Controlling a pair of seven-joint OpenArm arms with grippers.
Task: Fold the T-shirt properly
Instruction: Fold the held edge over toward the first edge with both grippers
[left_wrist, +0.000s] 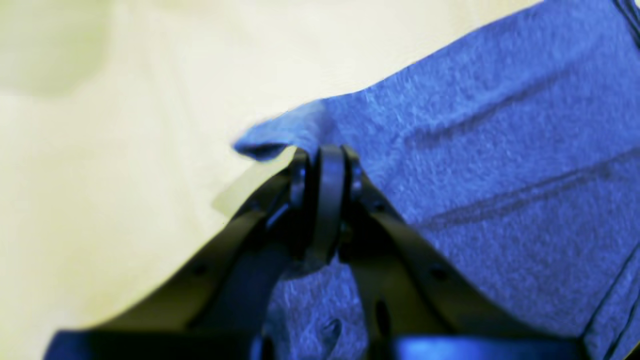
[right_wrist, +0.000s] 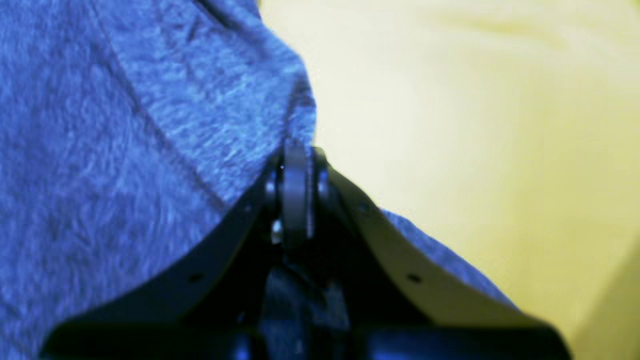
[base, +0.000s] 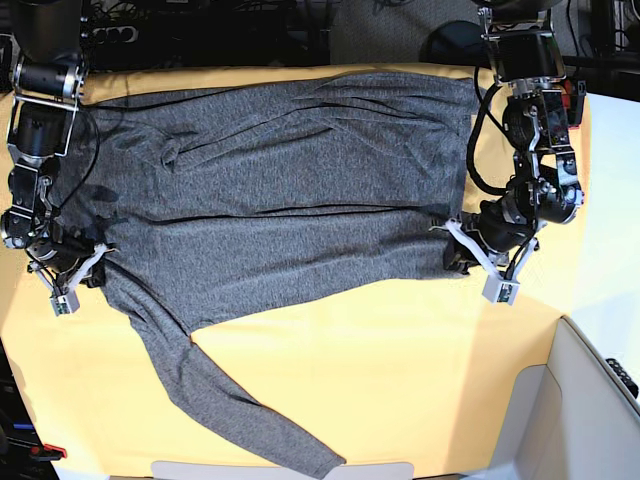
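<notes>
A loose sleeve (base: 240, 410) trails nearest, toward the front of the yellow cloth (base: 400, 380); it may drag in the fold. Beyond it, the left gripper (base: 462, 250) and right gripper (base: 88, 262) are each clenched on an opposite side edge of the shirt (base: 290, 210), probably to lift both ends evenly. The shirt lies spread across the cloth.

Left arm (base: 525, 130): I see black links and a silver-grey housing at the top, with a black cable looping alongside.
Left gripper (left_wrist: 327, 165): black curved fingers with small screw holes behind the jaws; white wrist-camera bracket in my base view.
Right arm (base: 40, 120): black segments, a grey block near the top, thin dark cable.
Right gripper (right_wrist: 296, 170): black fingers, one pale outer face, a small silver screw just behind the jaws.
</notes>
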